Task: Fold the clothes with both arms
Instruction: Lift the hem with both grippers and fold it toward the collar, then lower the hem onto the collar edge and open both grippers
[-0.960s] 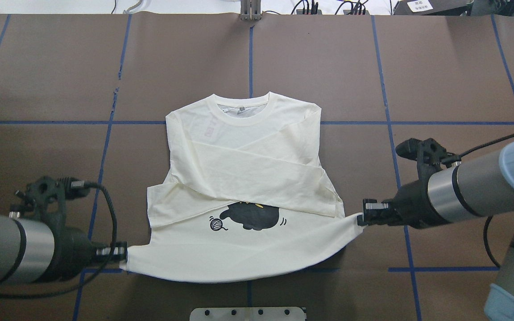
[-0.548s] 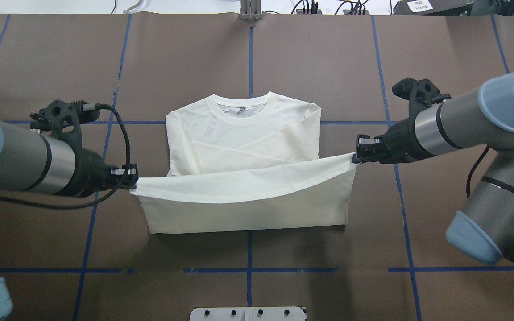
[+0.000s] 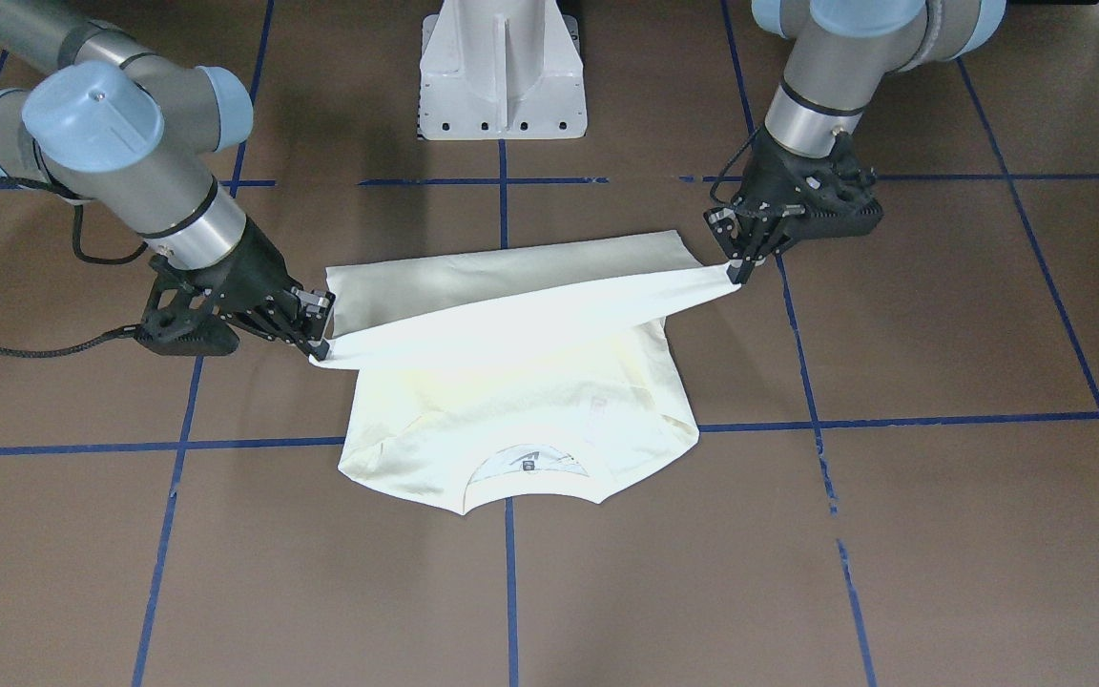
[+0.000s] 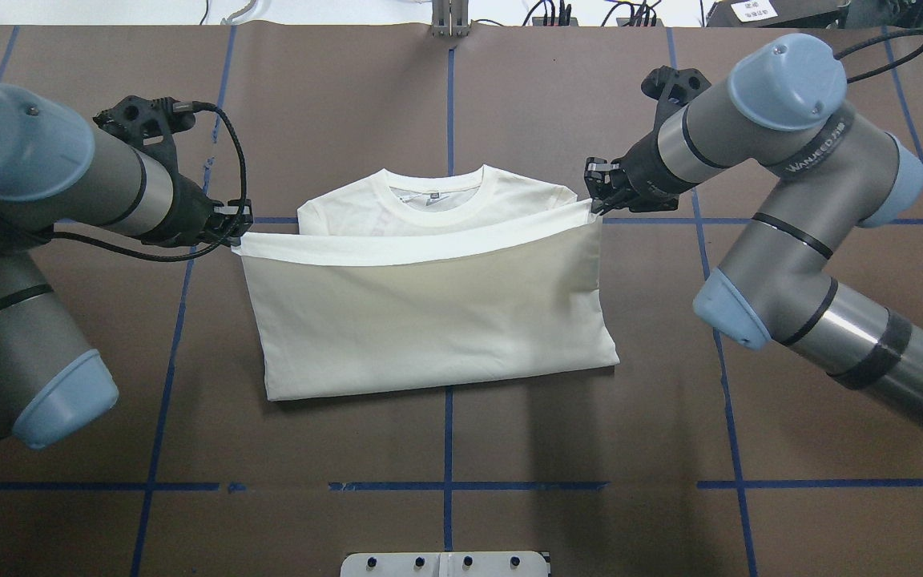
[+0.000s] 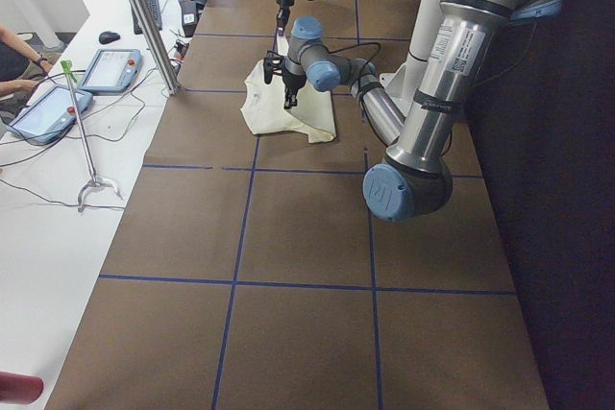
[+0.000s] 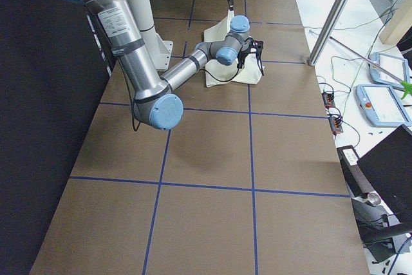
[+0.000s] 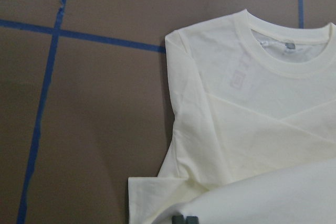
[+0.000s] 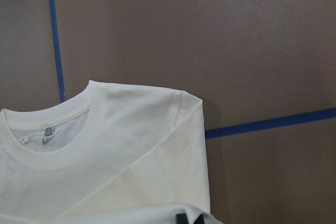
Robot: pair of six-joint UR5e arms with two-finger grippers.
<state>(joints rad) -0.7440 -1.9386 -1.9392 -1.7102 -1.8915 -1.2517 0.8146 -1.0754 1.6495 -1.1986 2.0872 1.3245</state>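
Observation:
The cream long-sleeved T-shirt lies in the middle of the table, collar at the far side, sleeves folded across the chest. Its bottom hem is doubled over the body, and the lifted edge hangs just short of the collar. The cat print is hidden. My left gripper is shut on the hem's left corner. My right gripper is shut on the hem's right corner. In the front-facing view the left gripper and the right gripper hold the hem stretched above the shirt. Both wrist views show the collar end, left and right.
The brown table is marked with blue tape lines. The white pedestal stands at the robot's side, behind the shirt. Beside the table's far side are tablets, a metal pole and cables.
Both grippers carried the hem from the table's near side up and over the shirt toward the collar. The cat print is now covered by the folded plain layer.

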